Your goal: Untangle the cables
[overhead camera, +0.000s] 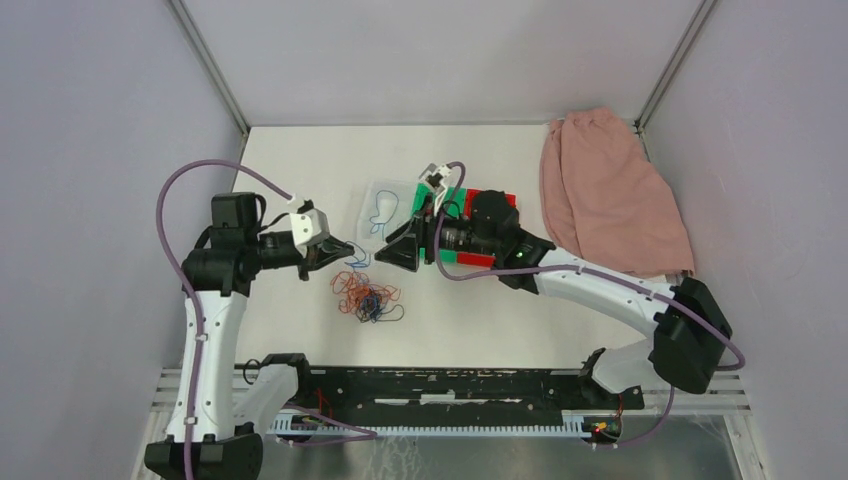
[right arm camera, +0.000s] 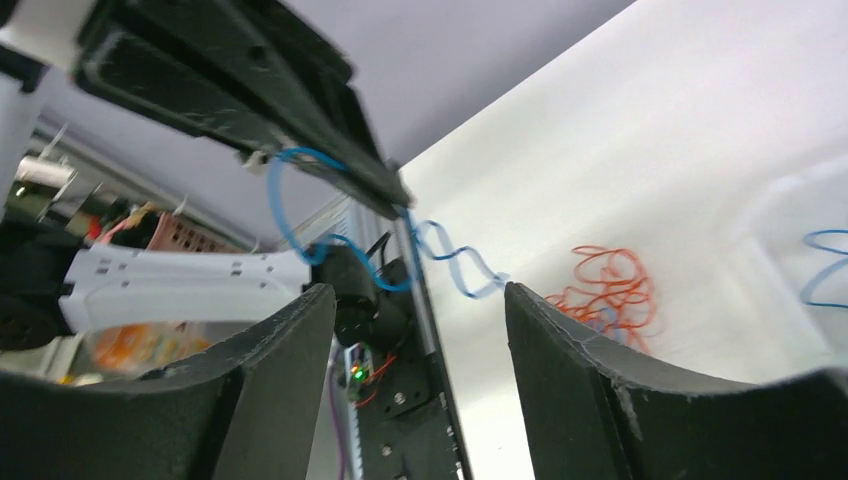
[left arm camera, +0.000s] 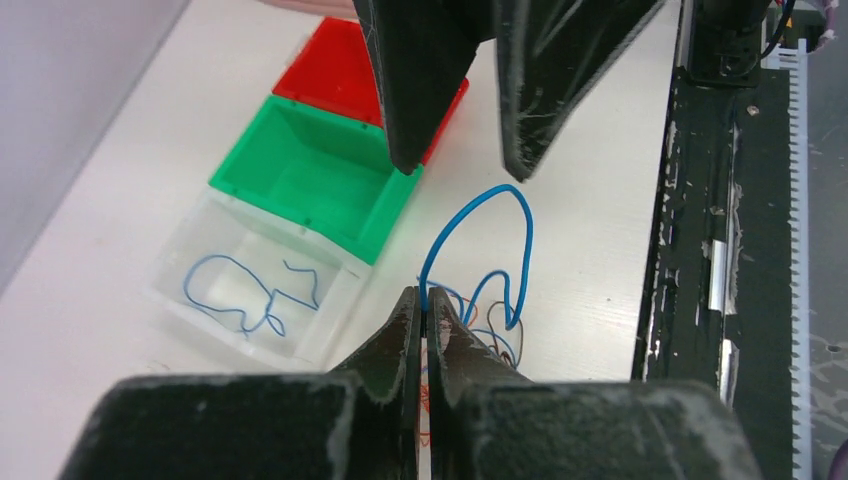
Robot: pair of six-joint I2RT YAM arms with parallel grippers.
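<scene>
Three bins stand in a row on the bench (overhead camera: 300, 160), running from left to right: a clear bin (left arm camera: 330, 310), a green bin (left arm camera: 300, 170) and a red bin (left arm camera: 340, 70). One loose blue cable (left arm camera: 235, 290) lies curled inside the clear bin. Near of the bins, on the bare bench, sits a single tangle of cables (overhead camera: 367, 297) in orange-red, blue and dark strands; how many are in it cannot be counted. One more blue cable (left arm camera: 480, 215) rises out of that tangle in loose coils. One pink cloth (overhead camera: 610, 195) lies crumpled at the far right.

There are two arms. The left one stands up from its near-left base, bends at the elbow and reaches right, so that the left claw (left arm camera: 425, 300) points right just above the left side of the tangle. Its fingers are pressed together, pinching the raised blue cable, which arcs in a loop beyond the tips.

The right arm sweeps in from the near right, its forearm passing over the green and red bins, and its right claw (left arm camera: 462, 165) points left, facing the left claw tip to tip and close to it. Its two fingers are spread apart and grip nothing; the blue loop lies just before the gap between them and appears not to touch either finger.
</scene>
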